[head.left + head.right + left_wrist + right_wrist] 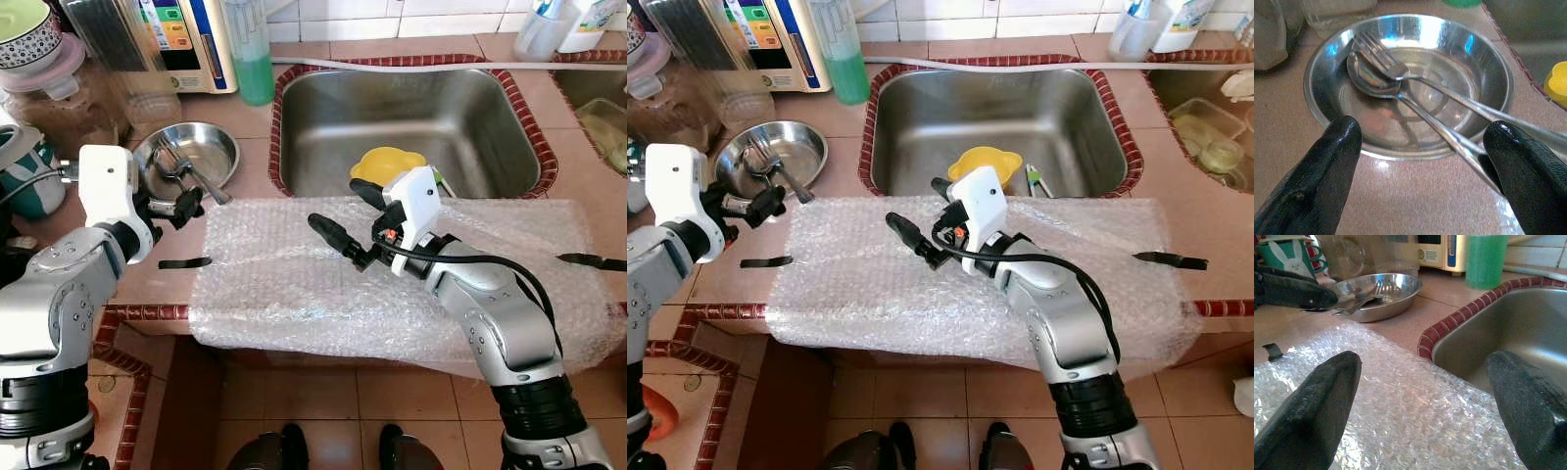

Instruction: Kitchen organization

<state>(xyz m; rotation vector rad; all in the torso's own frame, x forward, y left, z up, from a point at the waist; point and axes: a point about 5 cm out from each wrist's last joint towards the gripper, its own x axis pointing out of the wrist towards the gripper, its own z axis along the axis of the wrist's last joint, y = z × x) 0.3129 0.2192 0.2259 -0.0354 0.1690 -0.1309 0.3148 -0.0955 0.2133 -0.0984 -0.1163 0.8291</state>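
A shallow steel bowl (pixel 214 155) sits on the tiled counter left of the sink, holding a fork (pixel 1395 68) and a spoon (pixel 1370 78) whose handles stick out over its near rim. My left gripper (pixel 182 208) is open at that near rim, low over the counter. The spoon's handle runs close by one finger (pixel 1520 161), and nothing is gripped. My right gripper (pixel 347 217) stands open above a sheet of bubble wrap (pixel 284 284) spread along the counter's front edge, its fingers pointing toward the bowl.
The steel sink (pixel 411 117) holds a yellow funnel-like piece (pixel 388 164). A green bottle (pixel 251 59), a microwave oven (pixel 186 39), jars and a rabbit mug (pixel 24 171) crowd the back left. Black strips (pixel 184 262) lie on the counter.
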